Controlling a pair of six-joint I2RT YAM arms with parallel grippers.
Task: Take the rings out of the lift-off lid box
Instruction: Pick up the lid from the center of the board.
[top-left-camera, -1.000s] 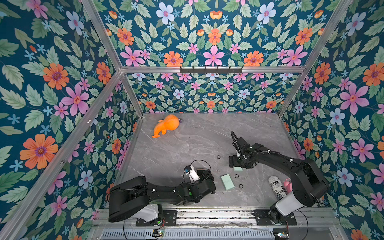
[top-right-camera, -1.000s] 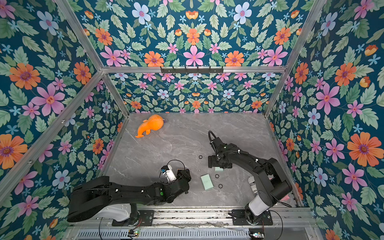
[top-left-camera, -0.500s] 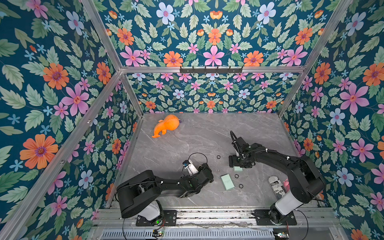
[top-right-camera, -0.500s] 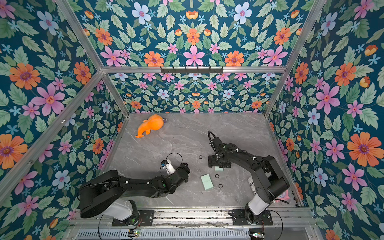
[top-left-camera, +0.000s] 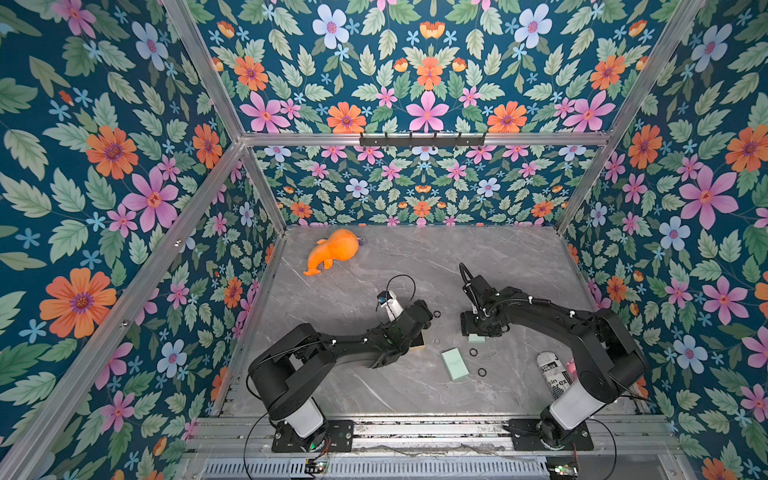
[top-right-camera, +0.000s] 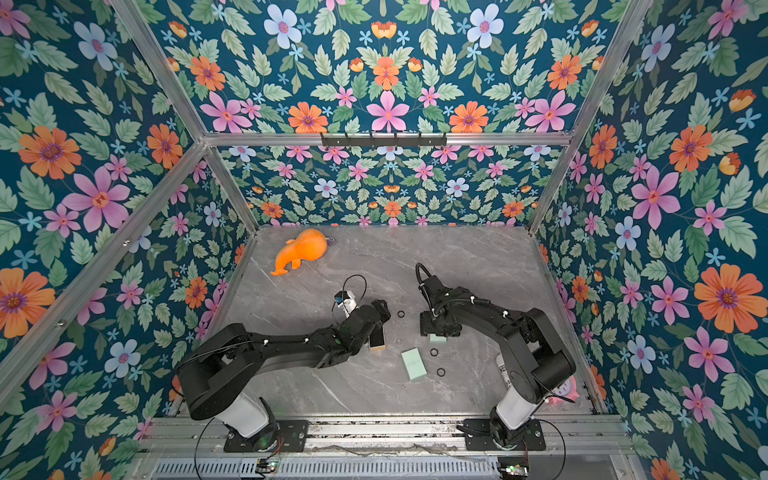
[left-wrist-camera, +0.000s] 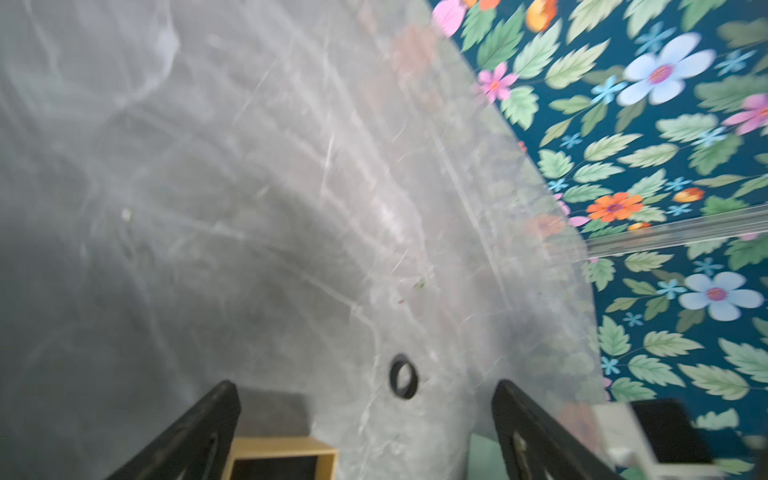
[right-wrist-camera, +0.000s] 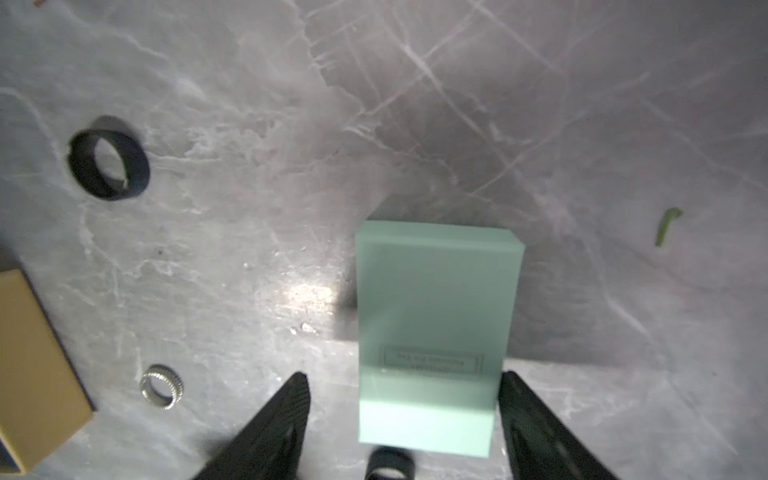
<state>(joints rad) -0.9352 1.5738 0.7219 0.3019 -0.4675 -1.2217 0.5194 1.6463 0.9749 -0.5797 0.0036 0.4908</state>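
Between the jaws of my right gripper (right-wrist-camera: 404, 377) stands a mint-green box (right-wrist-camera: 436, 332); one finger touches its side, the other stands apart, so the gripper is open. Another mint-green piece (top-left-camera: 455, 364) lies flat nearer the front. Black rings lie on the table: one (top-left-camera: 436, 314) just ahead of my open left gripper (left-wrist-camera: 365, 384), seen as a ring (left-wrist-camera: 403, 376) in the left wrist view, and two (top-left-camera: 473, 352) (top-left-camera: 482, 372) beside the flat piece. A small silver ring (right-wrist-camera: 161, 386) lies near a tan box (top-left-camera: 415, 347) with a black inside, under the left wrist.
An orange plush toy (top-left-camera: 332, 251) lies at the back left. A printed can (top-left-camera: 550, 372) and a pink object (top-right-camera: 561, 390) sit by the right arm's base. Floral walls close in the grey marble table (top-left-camera: 415, 266) on three sides.
My left arm has reached away from the front edge toward the black ring, uncovering the tan box. My right gripper's jaws have narrowed around the mint-green box.
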